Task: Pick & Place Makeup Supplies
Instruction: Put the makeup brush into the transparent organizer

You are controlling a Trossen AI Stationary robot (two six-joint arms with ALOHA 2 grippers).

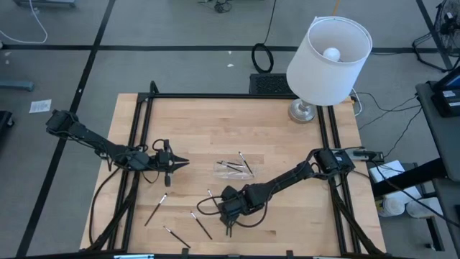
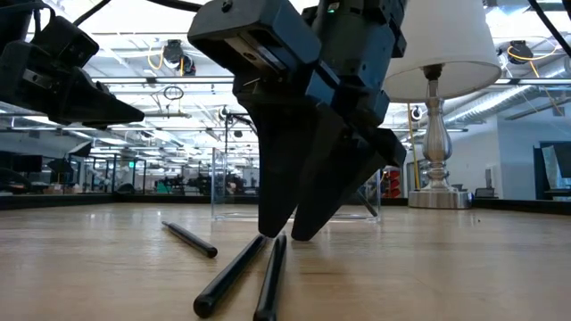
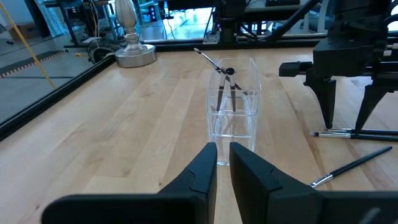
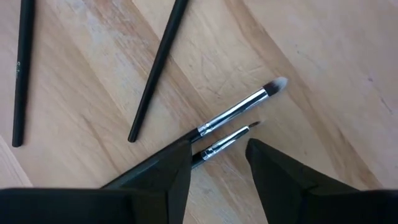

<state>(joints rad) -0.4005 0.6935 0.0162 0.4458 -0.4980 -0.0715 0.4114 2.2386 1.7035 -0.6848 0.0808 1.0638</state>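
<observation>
Several thin dark makeup brushes lie loose on the wooden table, among them one (image 1: 157, 208) at the near left and one (image 1: 203, 224) near the front. My right gripper (image 1: 230, 227) points steeply down over two of them and is open. A white-tipped brush (image 4: 239, 109) and a thinner one (image 4: 225, 140) lie side by side, and their handles run under one finger (image 4: 168, 168). The fingertips (image 2: 268, 230) stand just above the table. My left gripper (image 3: 223, 152) hovers at the left, nearly level, with a narrow gap and nothing in it. A clear tray (image 1: 233, 167) holds a few brushes.
A white-shaded lamp (image 1: 327, 61) stands at the far right, on a silver base (image 3: 134, 55). A black rail frame (image 1: 144, 144) borders the table. Two more dark sticks (image 4: 158, 68) lie on bare wood beyond the right gripper. The clear tray (image 3: 233, 106) stands between the two arms.
</observation>
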